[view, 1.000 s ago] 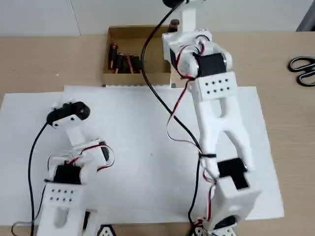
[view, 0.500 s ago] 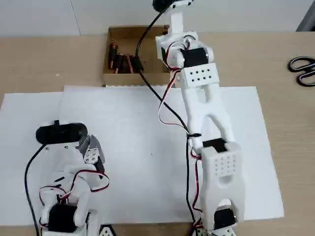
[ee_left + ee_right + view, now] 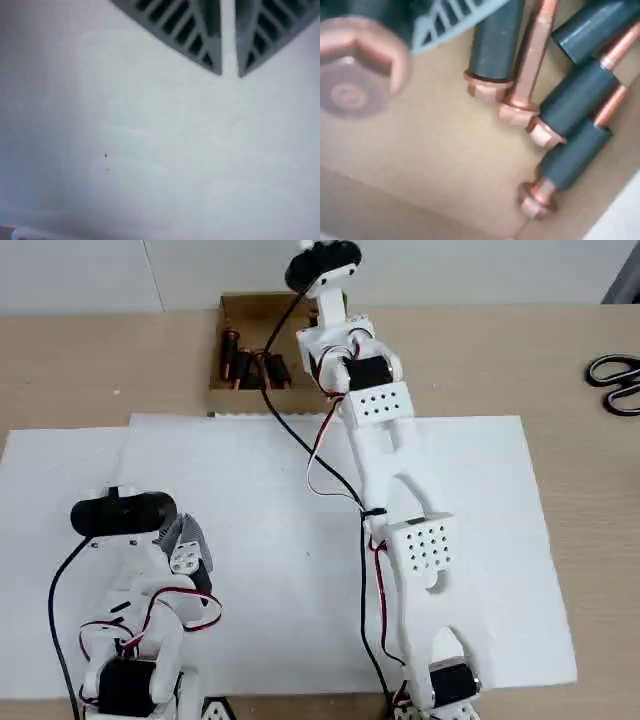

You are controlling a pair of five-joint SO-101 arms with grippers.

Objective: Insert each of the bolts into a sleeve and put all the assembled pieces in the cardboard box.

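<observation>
Left fingers [image 3: 216, 52]: drawn together to a thin slit with only white showing through it, and nothing is held. Just the ribbed tips enter the wrist view; the rest is cut off.
Right fingers [image 3: 455, 20]: one ribbed finger shows, closed against a held piece [image 3: 350, 65]. The opposing finger lies outside the frame.
Held piece: a copper bolt head faces the camera, blurred by closeness. The dark sleeve behind it is cut off at the edge. It hangs above the floor of the cardboard box [image 3: 420, 165].
Cardboard box, from above [image 3: 240, 398]: at the far side of the counter [image 3: 560, 350], just beyond the paper sheet [image 3: 280, 540]. The right arm hides its right part.
Assembled pieces [image 3: 577, 97]: they lie side by side on the box floor, touching, with copper heads poking out of dark sleeves. The count is hard to make out because several run off the frame. One copper shank lies between two sleeves, and its far end is cut off, so I cannot tell whether it is sleeved.
Left arm: folded back at the near left, over the paper sheet.
Scissors [image 3: 615, 380]: at the counter's far right, partly cut off.
</observation>
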